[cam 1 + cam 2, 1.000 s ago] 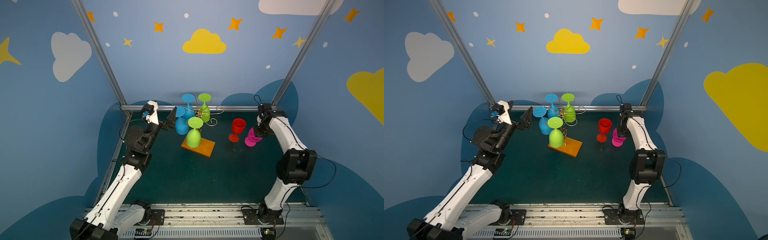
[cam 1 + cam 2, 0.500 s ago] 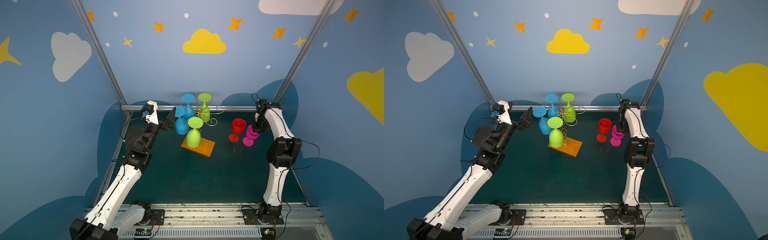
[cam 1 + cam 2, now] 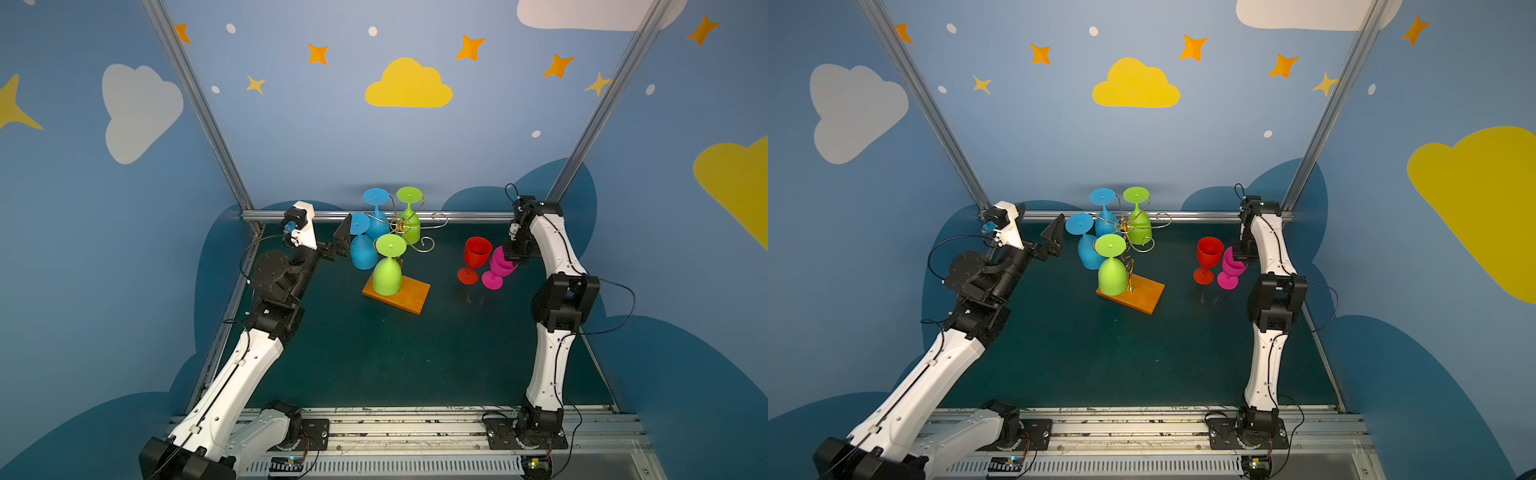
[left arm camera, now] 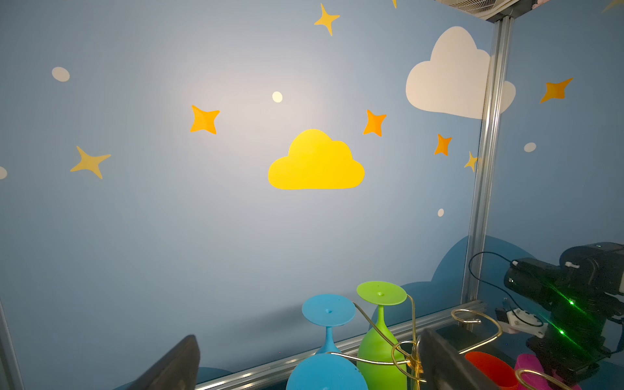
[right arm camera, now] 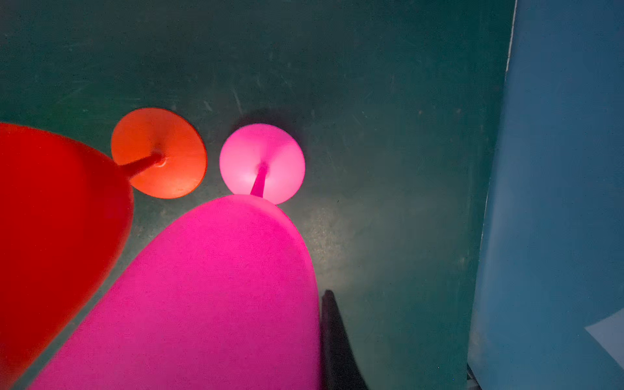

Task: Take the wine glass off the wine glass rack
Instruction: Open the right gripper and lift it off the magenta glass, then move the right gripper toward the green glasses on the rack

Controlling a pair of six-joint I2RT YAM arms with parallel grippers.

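The wine glass rack [image 3: 400, 226] [image 3: 1124, 226] is gold wire on an orange wooden base [image 3: 409, 297], at the back middle in both top views. Two blue and two green wine glasses hang upside down on it. My left gripper [image 3: 340, 243] [image 3: 1054, 241] [image 4: 309, 366] is open, level with the rack's top, its fingertips beside the left blue wine glass [image 3: 362, 249] [image 3: 1087, 249]. My right gripper [image 3: 513, 254] [image 3: 1241, 254] is shut on the rim of a tilted pink wine glass [image 3: 498, 266] [image 5: 219, 287]. One dark finger [image 5: 332, 337] lies against the pink bowl.
A red wine glass [image 3: 476, 253] [image 5: 50, 219] stands upright just left of the pink one, their feet almost touching. A metal rail [image 3: 478, 216] runs along the back edge, with blue walls close on both sides. A green wine glass [image 3: 387, 270] hangs over the base's front.
The right arm's elbow has swung inward and up, standing more upright, while its gripper stays on the pink glass. The left arm and the rack have not moved.
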